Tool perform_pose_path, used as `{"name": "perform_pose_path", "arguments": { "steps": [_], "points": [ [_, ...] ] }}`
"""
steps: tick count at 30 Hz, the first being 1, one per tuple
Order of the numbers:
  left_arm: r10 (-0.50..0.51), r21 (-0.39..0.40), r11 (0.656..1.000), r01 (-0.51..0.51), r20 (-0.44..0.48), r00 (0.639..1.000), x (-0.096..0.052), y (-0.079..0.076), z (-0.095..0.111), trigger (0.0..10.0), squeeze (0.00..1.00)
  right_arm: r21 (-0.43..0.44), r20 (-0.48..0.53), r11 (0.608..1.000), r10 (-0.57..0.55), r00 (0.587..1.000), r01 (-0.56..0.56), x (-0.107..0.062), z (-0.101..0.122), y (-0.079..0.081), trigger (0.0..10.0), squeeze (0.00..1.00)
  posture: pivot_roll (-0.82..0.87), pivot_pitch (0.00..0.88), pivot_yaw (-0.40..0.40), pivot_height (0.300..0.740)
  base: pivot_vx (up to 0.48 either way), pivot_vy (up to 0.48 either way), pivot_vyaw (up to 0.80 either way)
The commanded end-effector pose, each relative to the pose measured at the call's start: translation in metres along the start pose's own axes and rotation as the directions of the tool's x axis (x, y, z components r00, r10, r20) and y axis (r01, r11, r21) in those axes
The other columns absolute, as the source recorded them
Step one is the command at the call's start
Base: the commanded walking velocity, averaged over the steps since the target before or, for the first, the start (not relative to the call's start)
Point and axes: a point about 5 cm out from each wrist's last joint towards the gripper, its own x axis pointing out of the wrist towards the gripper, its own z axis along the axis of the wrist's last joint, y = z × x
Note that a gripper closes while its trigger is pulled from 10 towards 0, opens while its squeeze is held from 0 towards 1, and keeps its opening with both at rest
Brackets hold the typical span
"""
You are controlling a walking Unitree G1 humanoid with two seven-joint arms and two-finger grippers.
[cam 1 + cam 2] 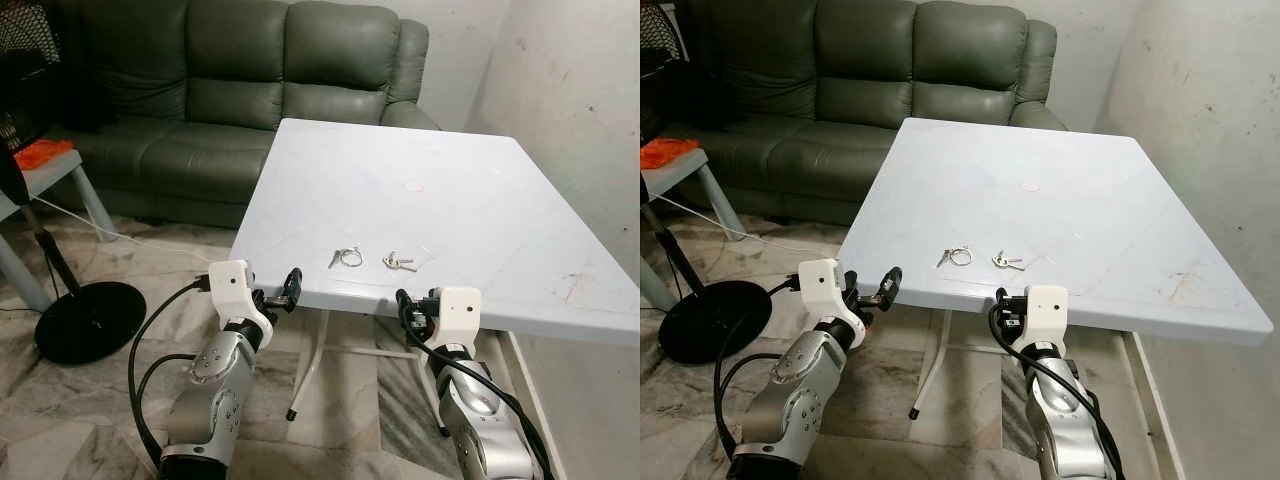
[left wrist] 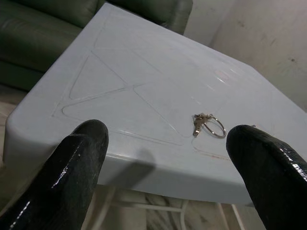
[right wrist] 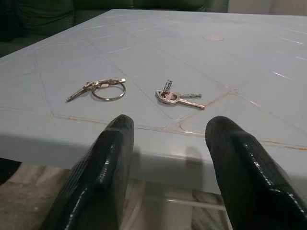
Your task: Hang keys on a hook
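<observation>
Keys (image 1: 398, 263) are seen lying flat on the white table (image 1: 470, 190), close to its near edge, at the lower centre of the left eye frame. A second set, a key on a ring (image 1: 347, 257), is placed just beside them toward the left of the frame, apart and not touching. The left gripper (image 1: 288, 289) is held at the lower left of the frame, just in front of the near left corner of the table; in its wrist view the two black fingers (image 2: 72, 172) are spread wide apart with nothing between them, and the key on a ring is seen beyond them on the tabletop. The right gripper (image 1: 408, 309) is positioned at the lower centre right, at the table edge directly in front of the keys; its fingers (image 3: 103, 172) are likewise parted and nothing is gripped. A small round pinkish mark (image 1: 413, 186) is visible farther back on the tabletop. A dark green sofa (image 1: 250, 90) occupies the upper left of the frame behind the table. A black fan base (image 1: 88, 318) stands on the marble floor (image 1: 70, 420) at the left edge.
</observation>
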Motion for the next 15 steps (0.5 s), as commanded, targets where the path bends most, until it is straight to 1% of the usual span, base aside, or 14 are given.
{"name": "perform_pose_path", "arguments": {
  "steps": [1, 5, 15],
  "points": [
    [-0.008, -0.005, 1.0, 0.008, 0.01, 1.0, 0.0011, -0.0024, 0.0038, 10.0, 0.0, -0.004, 0.019, 1.0, 0.003, 1.0, -0.003, 0.0002, 0.0062, -0.0005, 10.0, 0.0, 0.01, 0.011, -0.063, 0.74, 0.0, 0.0, 0.0],
    [-0.011, -0.004, 1.0, 0.011, 0.014, 1.0, 0.0009, -0.0023, 0.0045, 10.0, 0.0, -0.008, 0.028, 1.0, 0.026, 0.999, -0.026, 0.0003, 0.0068, 0.0016, 10.0, 0.0, 0.01, 0.007, -0.064, 0.74, 0.0, 0.0, 0.0],
    [-0.02, -0.001, 1.0, 0.02, 0.019, 1.0, 0.0017, -0.0032, 0.0056, 10.0, 0.0, -0.011, 0.031, 0.999, 0.034, 0.999, -0.033, 0.0001, 0.0066, 0.0033, 10.0, 0.0, 0.01, 0.0, -0.064, 0.74, 0.0, 0.0, 0.0]
  ]
}}
